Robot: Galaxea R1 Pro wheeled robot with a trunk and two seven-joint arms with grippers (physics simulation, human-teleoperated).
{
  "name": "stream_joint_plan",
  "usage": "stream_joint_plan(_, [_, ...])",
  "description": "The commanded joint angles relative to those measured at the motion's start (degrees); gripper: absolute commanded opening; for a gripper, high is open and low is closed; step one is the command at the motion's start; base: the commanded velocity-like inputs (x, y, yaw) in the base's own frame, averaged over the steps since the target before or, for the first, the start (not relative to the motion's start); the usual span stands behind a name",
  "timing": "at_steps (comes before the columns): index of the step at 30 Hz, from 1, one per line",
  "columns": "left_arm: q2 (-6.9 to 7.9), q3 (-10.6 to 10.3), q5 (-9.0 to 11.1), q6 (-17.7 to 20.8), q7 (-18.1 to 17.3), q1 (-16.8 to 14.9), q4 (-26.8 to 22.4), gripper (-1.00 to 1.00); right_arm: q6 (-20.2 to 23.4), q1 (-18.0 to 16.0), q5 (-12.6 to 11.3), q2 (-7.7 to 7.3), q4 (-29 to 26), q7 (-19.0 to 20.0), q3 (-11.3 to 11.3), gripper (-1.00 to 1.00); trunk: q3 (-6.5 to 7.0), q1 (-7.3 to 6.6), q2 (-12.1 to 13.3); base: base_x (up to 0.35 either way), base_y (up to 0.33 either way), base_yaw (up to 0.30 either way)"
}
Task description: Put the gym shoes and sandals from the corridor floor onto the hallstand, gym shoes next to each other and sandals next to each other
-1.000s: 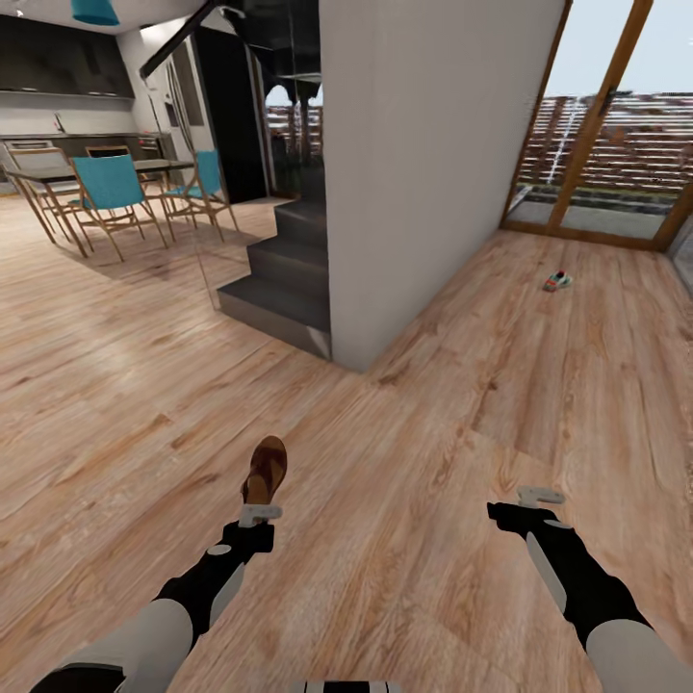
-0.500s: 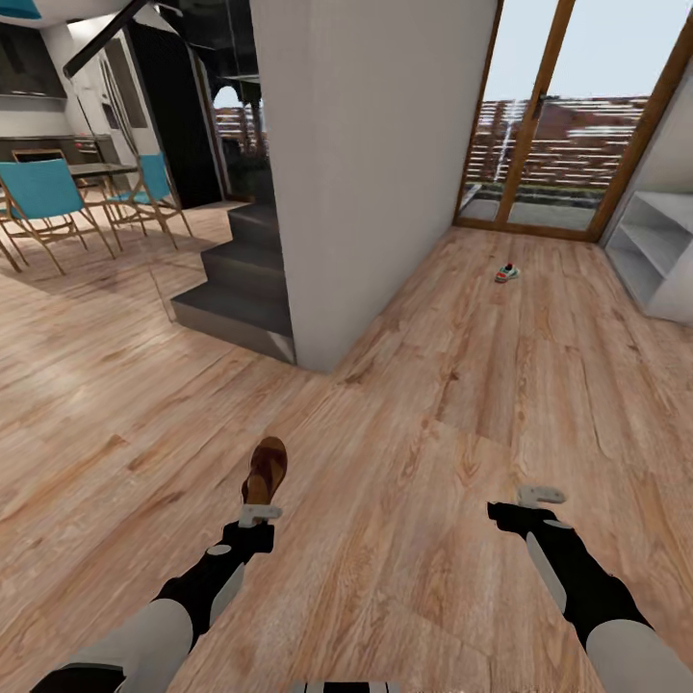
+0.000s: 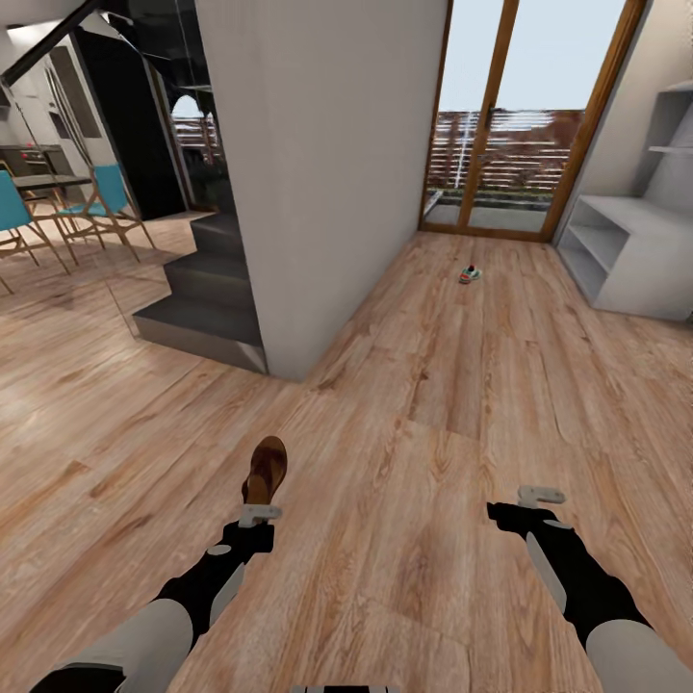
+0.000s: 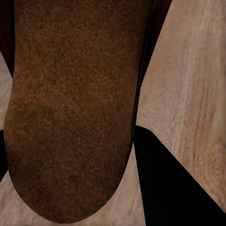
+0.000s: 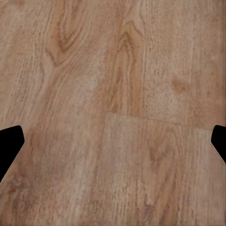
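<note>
your view has swung to the right, so the hallstand (image 3: 626,260) now shows by the right wall near the glass door. your left pincer (image 3: 258,513) is clenched on one brown sandal (image 3: 266,471), held above the corridor floor (image 3: 433,404). your right pincer (image 3: 539,500) is spread and holds nothing. one gym shoe (image 3: 469,275) lies far ahead on the floor. you can roll to the rack now.
</note>
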Motion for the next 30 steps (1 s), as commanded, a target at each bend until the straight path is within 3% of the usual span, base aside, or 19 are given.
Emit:
stream_joint_plan(1, [0.01,-0.2,-0.2,-0.1,0.0,0.0,0.0,-1.00,0.3,0.0,-0.6,-0.02,-0.1,-0.4,0.1,1.00,-0.05,-0.01,0.0,0.000,0.000,-0.039])
stream_joint_plan(8, [0.01,-0.3,-0.2,-0.1,0.0,0.0,0.0,-1.00,0.3,0.0,-0.6,-0.02,-0.1,-0.4,0.1,1.00,-0.05,-0.01,0.0,0.132,0.000,-0.013])
stream_joint_plan(22, [0.01,-0.3,-0.2,0.0,-0.2,0.0,0.0,-1.00,0.2,0.0,-0.6,0.06,0.0,-0.4,0.1,1.00,-0.05,-0.01,0.0,0.331,0.000,-0.001])
stream_joint_plan(30, [-0.87,-0.6,-0.1,0.1,-7.0,0.0,-0.2,-1.00,-2.4,0.0,-0.7,0.07,3.1,-0.3,0.2,1.00,-0.05,-0.01,0.0,0.349,0.000,-0.005])
